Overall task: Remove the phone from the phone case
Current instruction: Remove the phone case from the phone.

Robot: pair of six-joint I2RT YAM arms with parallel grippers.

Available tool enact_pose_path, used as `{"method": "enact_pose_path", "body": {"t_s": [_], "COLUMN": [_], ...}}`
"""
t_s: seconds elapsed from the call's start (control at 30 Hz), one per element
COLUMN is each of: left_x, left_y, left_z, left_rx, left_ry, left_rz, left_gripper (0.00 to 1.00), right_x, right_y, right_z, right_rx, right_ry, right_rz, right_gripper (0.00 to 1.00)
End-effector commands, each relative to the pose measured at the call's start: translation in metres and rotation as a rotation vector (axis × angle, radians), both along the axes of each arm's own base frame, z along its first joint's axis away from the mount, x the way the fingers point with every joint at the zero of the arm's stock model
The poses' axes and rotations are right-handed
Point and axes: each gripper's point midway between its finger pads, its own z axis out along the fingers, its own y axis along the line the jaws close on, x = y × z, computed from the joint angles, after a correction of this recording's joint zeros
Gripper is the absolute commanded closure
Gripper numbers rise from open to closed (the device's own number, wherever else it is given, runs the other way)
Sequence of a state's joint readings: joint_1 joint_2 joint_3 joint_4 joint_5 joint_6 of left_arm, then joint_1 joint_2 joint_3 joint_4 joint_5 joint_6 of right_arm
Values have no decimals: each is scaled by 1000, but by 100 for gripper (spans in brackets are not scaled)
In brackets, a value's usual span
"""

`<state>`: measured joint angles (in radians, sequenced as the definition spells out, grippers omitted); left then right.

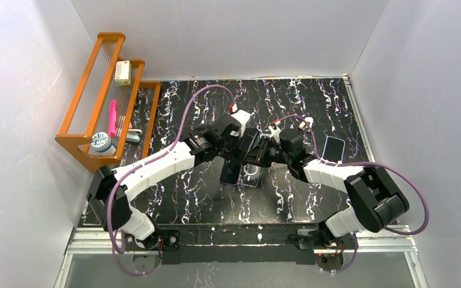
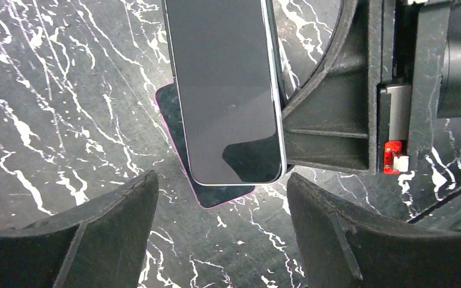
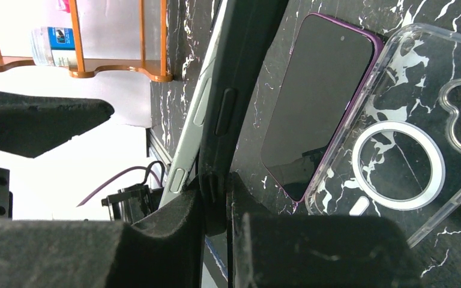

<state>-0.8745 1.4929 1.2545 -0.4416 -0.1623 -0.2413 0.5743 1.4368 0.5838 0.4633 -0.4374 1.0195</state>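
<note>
Above the middle of the table a phone (image 2: 225, 90) with a dark screen and a pale metal edge (image 3: 195, 117) stands on edge, partly parted from its black phone case (image 3: 243, 72). My right gripper (image 3: 219, 204) is shut on the case's lower edge, and the phone's side lies against its left finger. My left gripper (image 2: 222, 234) is open just short of the phone's near end, with nothing between its fingers (image 2: 84, 240). In the top view the two grippers meet around the phone (image 1: 250, 143).
A purple phone (image 1: 229, 173) lies flat under the held phone, and a clear case (image 1: 251, 176) with a white ring lies next to it. Another dark phone (image 1: 334, 149) lies to the right. An orange rack (image 1: 105, 90) with a bottle stands at the back left.
</note>
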Motion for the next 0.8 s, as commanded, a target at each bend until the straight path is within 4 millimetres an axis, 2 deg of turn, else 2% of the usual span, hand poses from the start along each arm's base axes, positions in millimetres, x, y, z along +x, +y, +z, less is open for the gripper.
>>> {"method": "enact_pose_path", "body": {"t_s": [0.0,0.2,0.37,0.57,0.77], "left_x": [6,3,1,8,18], "left_y": [6,-10,-18,-15,-3], "left_z": [17,16,7,1,1], "left_rx": [101,155,206,285,395], "left_ry": [-105,-153,-173,-222,-292], "left_rz": [34,26,16,52,100], "left_gripper": [26,33,40,46,51], "right_x": [15,14,13,12,10], "right_y": [11,14,14,15,15], "right_z": [52,52,52,52,55], "right_rx": [98,100,98,100,101], "right_ry": [-123,-121,-123,-125,-136], "right_rz": [-2,7,11,19,21], "right_gripper": [99,99,99,99,99]}}
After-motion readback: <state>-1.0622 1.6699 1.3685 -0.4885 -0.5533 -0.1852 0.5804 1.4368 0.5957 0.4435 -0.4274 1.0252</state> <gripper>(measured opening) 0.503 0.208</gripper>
